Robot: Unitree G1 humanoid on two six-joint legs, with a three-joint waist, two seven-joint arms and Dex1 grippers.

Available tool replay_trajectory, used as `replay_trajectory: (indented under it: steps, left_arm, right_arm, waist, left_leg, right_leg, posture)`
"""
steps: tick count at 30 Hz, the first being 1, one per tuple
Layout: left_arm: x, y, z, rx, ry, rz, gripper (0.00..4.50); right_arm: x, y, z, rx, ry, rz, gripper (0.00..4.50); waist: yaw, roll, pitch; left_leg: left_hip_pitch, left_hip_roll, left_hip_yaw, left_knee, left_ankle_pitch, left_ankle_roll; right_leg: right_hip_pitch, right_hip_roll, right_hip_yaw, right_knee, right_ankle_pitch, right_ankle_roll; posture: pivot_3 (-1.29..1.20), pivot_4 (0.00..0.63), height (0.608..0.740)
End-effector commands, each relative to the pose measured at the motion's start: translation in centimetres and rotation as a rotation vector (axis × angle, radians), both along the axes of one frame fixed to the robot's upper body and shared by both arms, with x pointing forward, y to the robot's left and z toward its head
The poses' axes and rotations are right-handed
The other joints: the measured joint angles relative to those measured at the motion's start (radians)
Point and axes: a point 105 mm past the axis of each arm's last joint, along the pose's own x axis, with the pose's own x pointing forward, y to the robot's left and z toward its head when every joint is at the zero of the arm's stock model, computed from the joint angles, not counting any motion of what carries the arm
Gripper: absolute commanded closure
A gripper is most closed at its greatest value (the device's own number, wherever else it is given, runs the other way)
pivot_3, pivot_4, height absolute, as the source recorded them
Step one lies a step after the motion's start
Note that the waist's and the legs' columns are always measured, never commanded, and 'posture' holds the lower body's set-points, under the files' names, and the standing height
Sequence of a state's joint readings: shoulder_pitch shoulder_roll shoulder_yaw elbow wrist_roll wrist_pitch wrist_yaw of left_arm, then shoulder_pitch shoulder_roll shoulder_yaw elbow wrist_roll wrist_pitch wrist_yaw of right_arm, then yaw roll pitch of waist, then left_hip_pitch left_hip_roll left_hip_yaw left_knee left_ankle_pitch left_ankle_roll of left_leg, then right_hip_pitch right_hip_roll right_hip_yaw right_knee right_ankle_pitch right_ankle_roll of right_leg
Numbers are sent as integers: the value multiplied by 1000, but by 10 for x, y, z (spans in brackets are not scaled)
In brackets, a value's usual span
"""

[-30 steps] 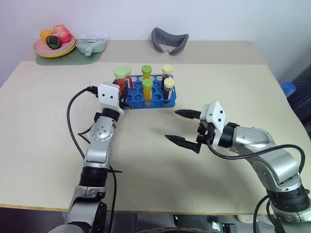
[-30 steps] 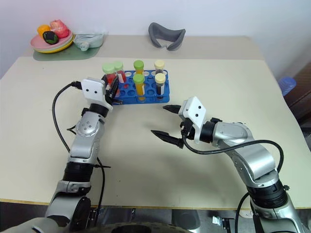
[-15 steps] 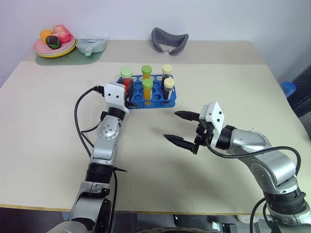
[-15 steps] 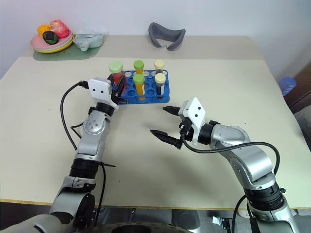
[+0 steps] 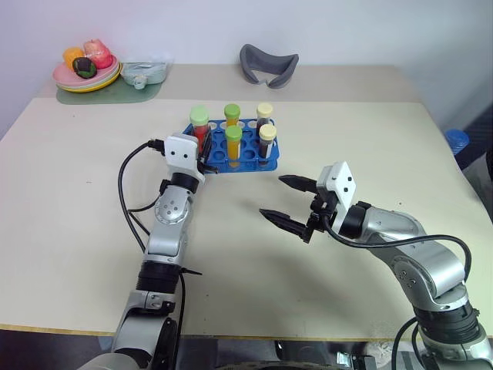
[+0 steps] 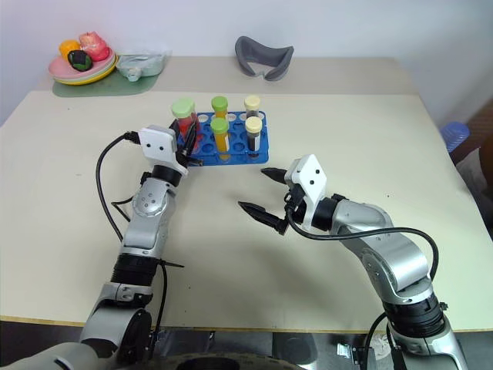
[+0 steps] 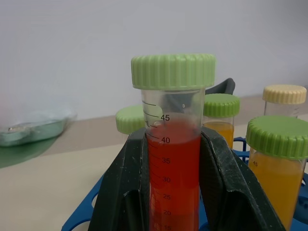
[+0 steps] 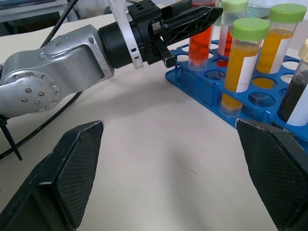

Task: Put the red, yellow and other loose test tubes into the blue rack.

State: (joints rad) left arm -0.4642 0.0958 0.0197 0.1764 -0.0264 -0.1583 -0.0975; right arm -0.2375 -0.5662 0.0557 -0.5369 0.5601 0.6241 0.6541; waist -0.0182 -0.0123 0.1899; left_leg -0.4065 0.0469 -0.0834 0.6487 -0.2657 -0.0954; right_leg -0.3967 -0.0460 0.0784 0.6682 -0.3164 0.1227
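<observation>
- The left gripper (image 7: 173,192) is clamped on the red tube (image 7: 172,159); one black finger (image 7: 126,192) presses on each side of it.
- The red tube stands upright with its pale green cap (image 7: 173,70) above the fingers. Its lower end is in a hole at the left end of the rack (image 5: 248,163), as the right wrist view shows, but I cannot tell how deep it sits.
- The right gripper (image 5: 286,203) has its two fingers wide apart and holds nothing. It hangs over the bare table (image 5: 77,200), in front of the rack and to its right, apart from it.
- The rack stands on the table in front of the left gripper.
- Four other tubes stand in the rack: two yellow-orange ones with green caps (image 5: 233,145) in the middle and two dark ones with cream caps (image 5: 267,143) at the right end.
- One more pale green cap (image 7: 131,119) shows behind the red tube in the left wrist view.
- At the far left of the table there is a plate with fruit (image 5: 86,68), and a grey object (image 5: 268,64) lies at the far edge.
</observation>
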Motion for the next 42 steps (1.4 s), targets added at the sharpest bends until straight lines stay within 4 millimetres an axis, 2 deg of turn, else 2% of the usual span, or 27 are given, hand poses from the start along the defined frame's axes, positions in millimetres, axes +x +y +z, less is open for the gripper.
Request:
replay_trajectory:
  steps: [1, 19, 25, 26, 31, 34, 37, 40, 42]
  left_arm:
    - [-3, 2, 4, -11, -26, 13, 3735]
    - [5, 1, -2, 4, -25, 30, 3735]
    - [-2, 11, 3, -30, -22, 40, 732]
    - [-6, 17, 8, -36, -29, 42, 236]
    - [-33, 54, 30, -36, -46, 47, 236]
    - [-60, 88, 36, 56, 5, 19, 236]
    - [-85, 117, 27, 180, 123, 13, 236]
    - [-105, 147, 8, 242, 257, 56, 236]
    - [-116, 158, -4, 280, 332, 73, 236]
  right_arm:
    - [-2, 1, 11, 21, -53, 1, 0]
    - [0, 1, 10, 38, -56, -26, 0]
    - [1, 0, 9, 37, -58, -28, 0]
    - [2, -1, 10, 37, -59, -30, 0]
    - [12, -16, 11, 26, -62, -81, 0]
    - [18, -34, 8, -1, -51, -132, 0]
    - [20, -52, 3, -37, -37, -171, 0]
    - [22, -69, 0, -81, -36, -199, 0]
    - [24, -80, -1, -96, -35, -216, 0]
  waist:
    - [0, 0, 0]
    - [-1, 0, 0]
    - [-1, 0, 0]
    - [-1, 0, 0]
    - [-7, 0, 0]
    - [-9, 0, 0]
    - [-17, 1, 0]
    - [-19, 1, 0]
    - [-22, 1, 0]
  left_leg:
    - [0, 0, 0, 0, 0, 0]
    - [0, 0, 0, 0, 0, 0]
    - [0, 0, 0, 0, 0, 0]
    - [0, 0, 0, 0, 0, 0]
    - [0, 0, 0, -1, 0, 0]
    - [0, 0, 0, -1, 0, 0]
    - [1, 1, 0, -2, -1, 2]
    - [1, 0, 0, -2, -1, 2]
    - [2, 1, 0, -2, -1, 2]
  right_leg:
    - [0, 0, 0, 0, 0, 0]
    - [0, 0, 0, 0, 0, 0]
    - [0, 0, 0, 0, 0, 0]
    - [0, 0, 0, 0, 0, 0]
    - [0, 0, 0, 1, 0, 0]
    - [0, 0, 0, 1, 0, 0]
    - [0, 0, 0, 0, 0, 0]
    - [1, 0, 0, 0, 0, 0]
    - [1, 0, 0, 0, 0, 0]
  posture:
    - [0, 150, 740]
    - [0, 150, 740]
    - [0, 150, 740]
    - [0, 150, 740]
    - [0, 150, 740]
    - [0, 150, 740]
    - [0, 150, 740]
    - [0, 150, 740]
    - [0, 150, 740]
